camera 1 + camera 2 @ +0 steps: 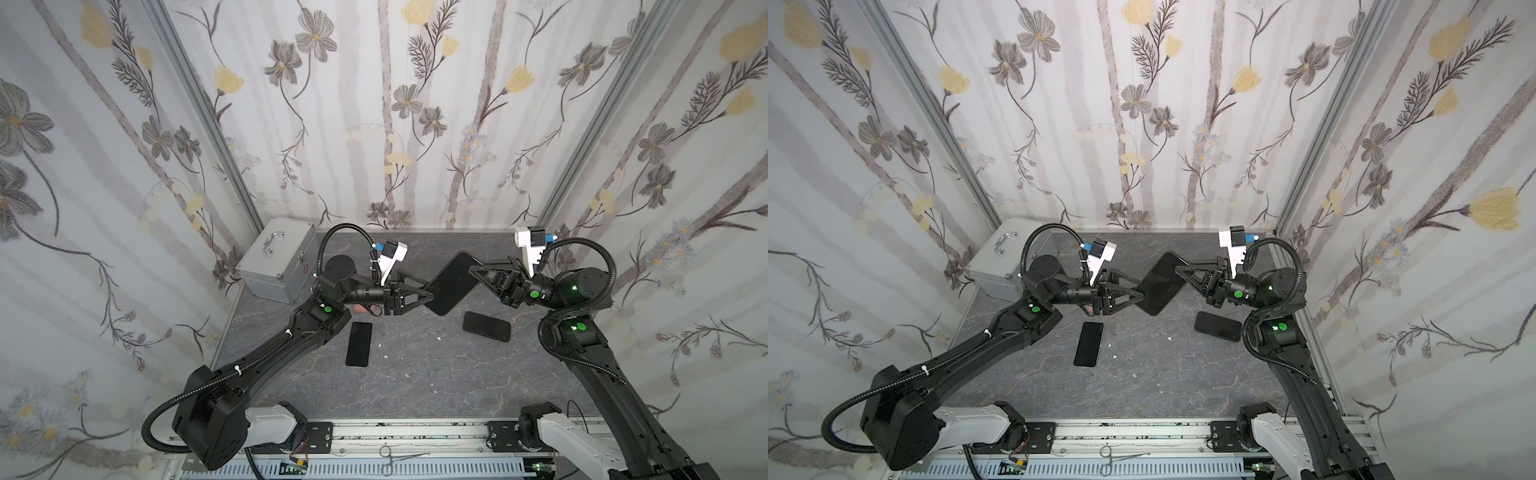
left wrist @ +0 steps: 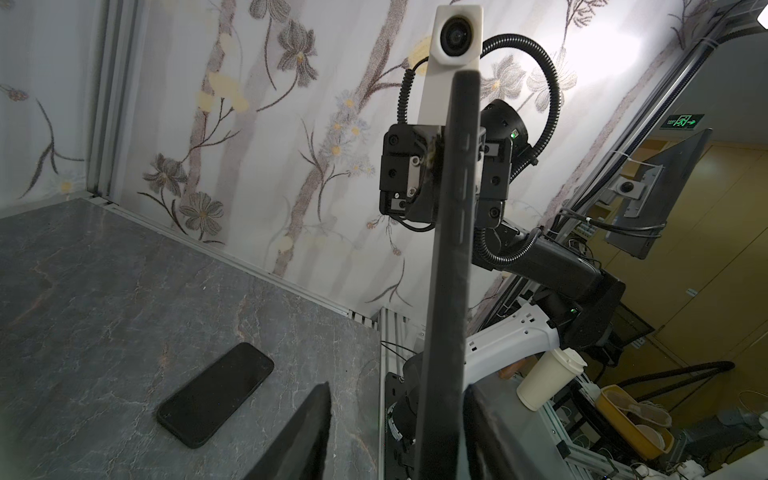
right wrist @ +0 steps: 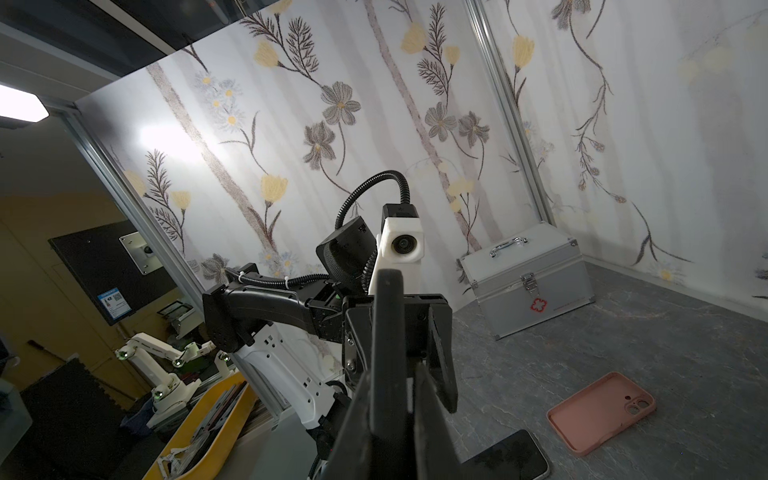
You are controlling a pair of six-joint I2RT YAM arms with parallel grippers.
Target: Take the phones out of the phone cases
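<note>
A black phone in its dark phone case hangs tilted in the air above the middle of the table, between my two grippers. My right gripper is shut on its far upper end; the right wrist view shows the slab edge-on between the fingers. My left gripper straddles the near lower end. In the left wrist view one finger lies against the slab's edge. The other finger stands well apart from it.
Two bare black phones lie flat on the grey table, one on the left and one on the right. An empty pink case lies under the left arm. A silver box fills the back left corner. Forceps rest on the front rail.
</note>
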